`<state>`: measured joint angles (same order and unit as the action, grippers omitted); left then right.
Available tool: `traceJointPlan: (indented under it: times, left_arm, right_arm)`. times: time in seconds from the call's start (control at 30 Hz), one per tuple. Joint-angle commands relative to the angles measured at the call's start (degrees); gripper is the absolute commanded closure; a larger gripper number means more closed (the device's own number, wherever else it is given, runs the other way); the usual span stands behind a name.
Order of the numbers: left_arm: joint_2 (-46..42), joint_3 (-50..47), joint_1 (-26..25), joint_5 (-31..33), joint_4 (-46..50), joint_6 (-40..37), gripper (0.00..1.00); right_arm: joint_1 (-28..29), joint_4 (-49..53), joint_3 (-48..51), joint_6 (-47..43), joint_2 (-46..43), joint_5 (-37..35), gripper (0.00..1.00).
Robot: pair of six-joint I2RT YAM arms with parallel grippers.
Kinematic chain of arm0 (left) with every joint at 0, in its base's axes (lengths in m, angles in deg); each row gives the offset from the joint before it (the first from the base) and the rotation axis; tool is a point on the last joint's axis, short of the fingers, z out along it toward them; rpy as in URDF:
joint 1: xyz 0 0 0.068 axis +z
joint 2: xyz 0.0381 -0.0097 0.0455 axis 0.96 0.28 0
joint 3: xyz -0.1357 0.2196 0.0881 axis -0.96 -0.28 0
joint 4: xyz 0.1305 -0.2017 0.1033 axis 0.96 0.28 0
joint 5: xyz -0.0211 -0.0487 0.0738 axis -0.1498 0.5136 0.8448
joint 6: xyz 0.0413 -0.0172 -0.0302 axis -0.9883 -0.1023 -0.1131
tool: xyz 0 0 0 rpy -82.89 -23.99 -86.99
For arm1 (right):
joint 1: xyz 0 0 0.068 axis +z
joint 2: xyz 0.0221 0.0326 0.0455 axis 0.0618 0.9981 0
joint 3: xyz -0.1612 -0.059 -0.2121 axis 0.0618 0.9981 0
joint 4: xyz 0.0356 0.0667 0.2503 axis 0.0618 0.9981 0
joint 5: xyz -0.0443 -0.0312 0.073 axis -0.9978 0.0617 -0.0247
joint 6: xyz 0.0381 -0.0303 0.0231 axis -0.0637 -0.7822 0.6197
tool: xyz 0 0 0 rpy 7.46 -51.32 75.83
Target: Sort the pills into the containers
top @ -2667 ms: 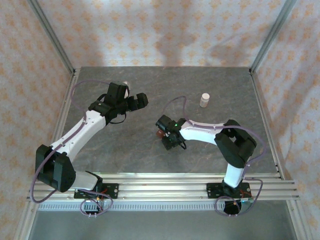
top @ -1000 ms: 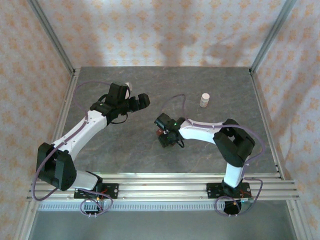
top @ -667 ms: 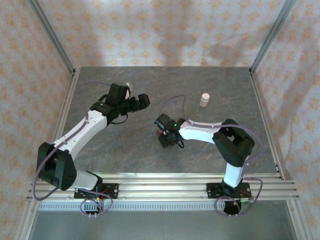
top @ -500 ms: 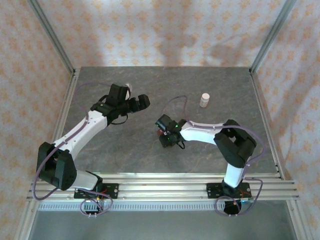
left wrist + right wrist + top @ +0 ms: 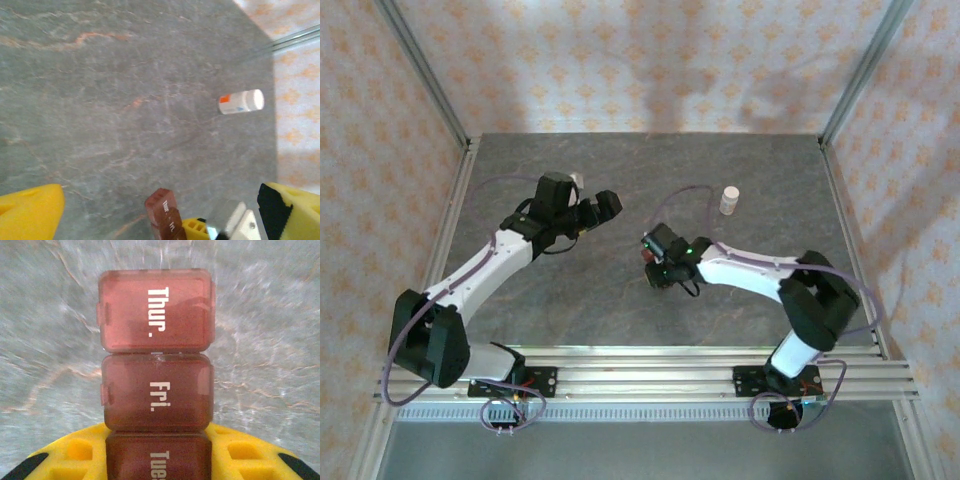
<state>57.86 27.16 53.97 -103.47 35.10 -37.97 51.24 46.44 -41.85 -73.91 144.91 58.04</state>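
Grey marbled table (image 5: 740, 160): my left gripper (image 5: 603, 206) hovers, jaws wide. My right gripper (image 5: 650, 258) pinches the near end of the dark reddish-brown four-compartment container strip (image 5: 156, 365), mid-table. Step, I judge: securing it. Next: opening the shut lids.

white bottle (image 5: 729, 199): upright | table (image 5: 570, 300): grey marbled | walls (image 5: 620, 60): patterned

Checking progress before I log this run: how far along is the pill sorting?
Done: nothing visibly sorted; the Thur. and Fri. lids on the container strip are shut, and what is inside I cannot tell. In hand: the right gripper is closed on the strip at its Tues compartment. The left gripper hangs open above the table, the white bottle standing apart. Left: opening lids and all the sorting.
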Motion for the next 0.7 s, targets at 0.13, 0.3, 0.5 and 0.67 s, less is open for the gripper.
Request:
traceJointPlan:
  times: [0.13, 0.3, 0.5, 0.67]
  left_arm:
    - [-3.4, -3.1, -1.6, -7.4, -15.4, 13.1, 0.00]
    - [-2.0, -3.0, -3.8, -8.8, -23.1, 19.5, 0.00]
    - [0.0, -2.6, -5.7, -9.0, -28.2, 22.9, 0.00]
    - [0.7, -2.0, -6.5, -8.4, -28.4, 22.9, 0.00]
  right_arm:
    - [-4.3, -3.2, -4.4, 4.3, -8.4, 5.5, 0.73]
    - [-4.5, -3.0, -8.3, 5.5, -8.0, 6.6, 0.73]
    - [-4.5, -4.7, -8.7, 7.5, -7.8, 7.7, 0.74]
    - [-4.5, -5.3, -8.6, 8.4, -7.7, 8.0, 0.74]
